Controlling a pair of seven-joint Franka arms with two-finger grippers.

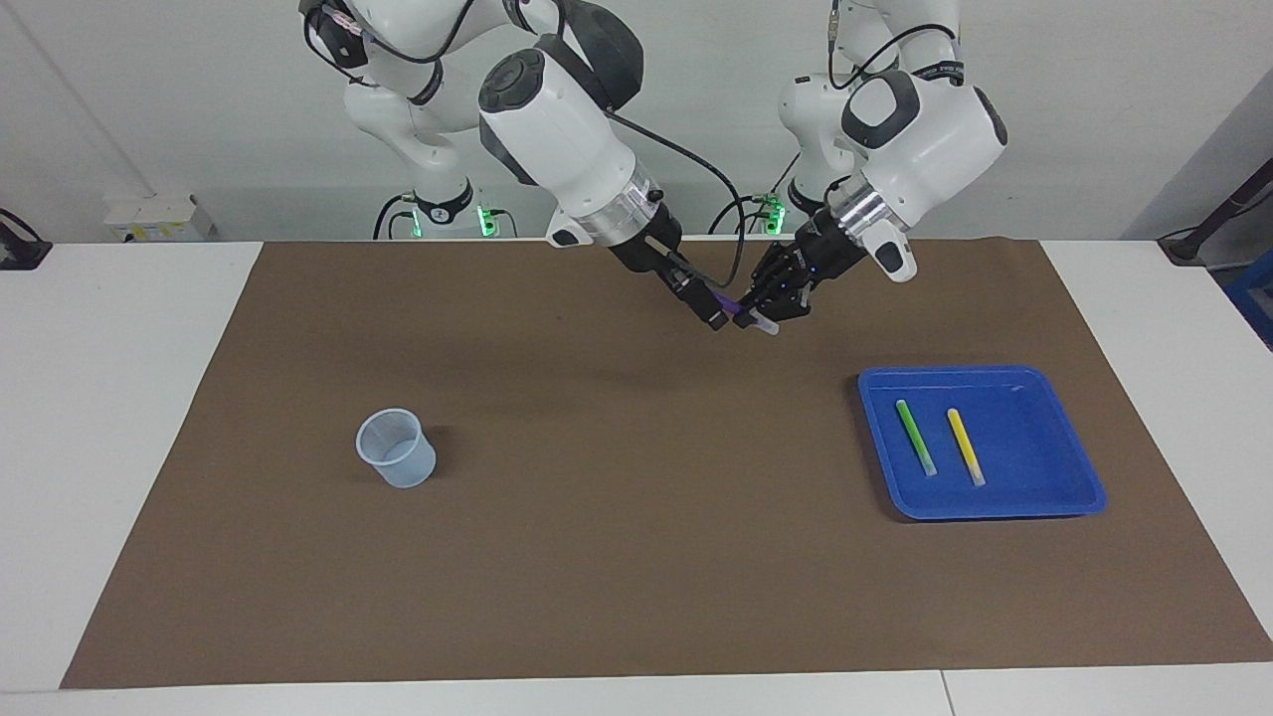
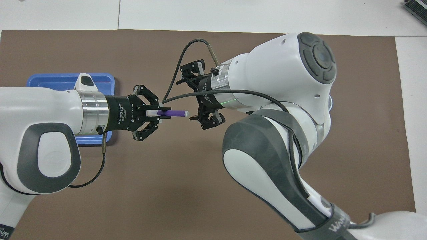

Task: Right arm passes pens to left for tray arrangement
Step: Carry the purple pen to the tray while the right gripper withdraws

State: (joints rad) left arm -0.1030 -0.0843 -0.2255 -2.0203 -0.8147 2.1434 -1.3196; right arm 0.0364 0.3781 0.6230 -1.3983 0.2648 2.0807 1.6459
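Gripping the purple pen (image 1: 734,312) by one end, the left gripper (image 1: 764,316) is hanging in the air over the brown mat (image 1: 636,557), at the robots' edge of the table. In the facing view the right gripper (image 1: 712,310) is sitting just beside it, with only a short purple stretch showing between the two. Toward the left arm's end of the table from the left gripper, and farther from the robots, the blue tray (image 1: 1089,502) is lying flat with the green pen (image 1: 916,438) and the yellow pen (image 1: 966,447) side by side in it, apart from each other. Two pens are placed, I judge, and the third is changing hands. A bare strip of tray floor is showing beside the yellow pen, on its side away from the green one, which looks roomy enough for the last pen. The translucent cup (image 1: 396,448) is standing well apart, toward the right arm's end, clear of any path to the tray.

Seen from overhead, the left gripper (image 2: 156,113) is pinching the pen (image 2: 173,113) near its whitish end, links splayed, fingertips closed on the barrel. The right gripper (image 2: 200,96) is standing with its jaws spread wide, and the pen's free tip is pointing into the gap without touching either finger. The release looks complete. The tray (image 2: 60,80) is lying mostly hidden under the left arm. What is left, as I read it: carrying the pen over the raised rim and laying it down.
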